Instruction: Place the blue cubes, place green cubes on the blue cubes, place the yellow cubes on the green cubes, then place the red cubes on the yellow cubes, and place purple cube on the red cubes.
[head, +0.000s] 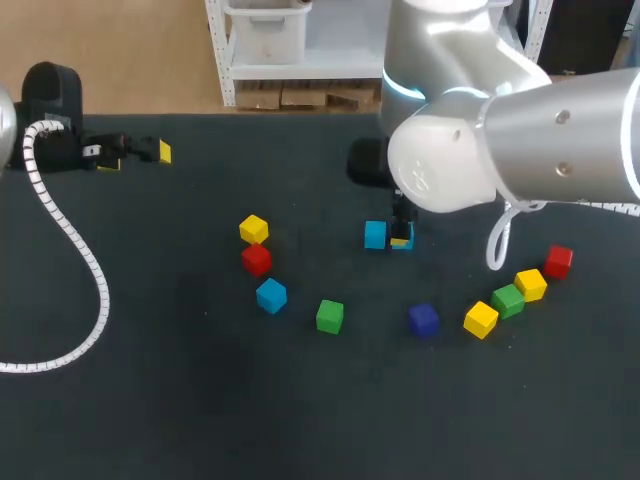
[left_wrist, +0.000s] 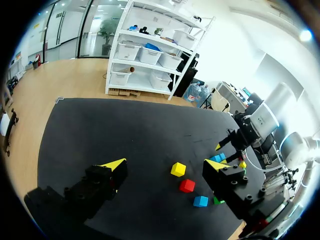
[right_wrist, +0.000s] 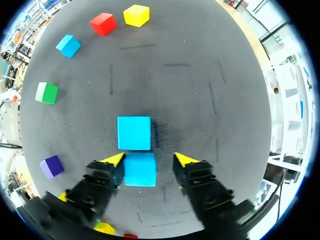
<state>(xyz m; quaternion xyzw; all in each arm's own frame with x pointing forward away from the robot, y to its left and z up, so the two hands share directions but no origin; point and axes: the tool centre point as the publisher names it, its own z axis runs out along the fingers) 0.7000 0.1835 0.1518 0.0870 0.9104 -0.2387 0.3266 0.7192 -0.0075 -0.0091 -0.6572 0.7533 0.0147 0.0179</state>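
Two blue cubes stand side by side mid-table, one free (head: 375, 234) (right_wrist: 134, 132), the other (head: 402, 241) (right_wrist: 140, 169) between the fingers of my right gripper (head: 401, 236) (right_wrist: 149, 160). That gripper is open: one finger rests against the cube, the other stands apart from it. A third blue cube (head: 271, 295) (right_wrist: 68, 45) lies to the left, near a red cube (head: 256, 259), a yellow cube (head: 254, 229) and a green cube (head: 330, 316). The purple cube (head: 423, 319) (right_wrist: 51, 166) lies nearer the front. My left gripper (head: 135, 155) (left_wrist: 165, 164) hangs open and empty at the far left.
At the right, a yellow cube (head: 481, 319), a green cube (head: 508, 300), another yellow cube (head: 531, 284) and a red cube (head: 558, 261) form an arc. A white coiled cable (head: 75, 250) trails over the black table (head: 200, 400) at the left.
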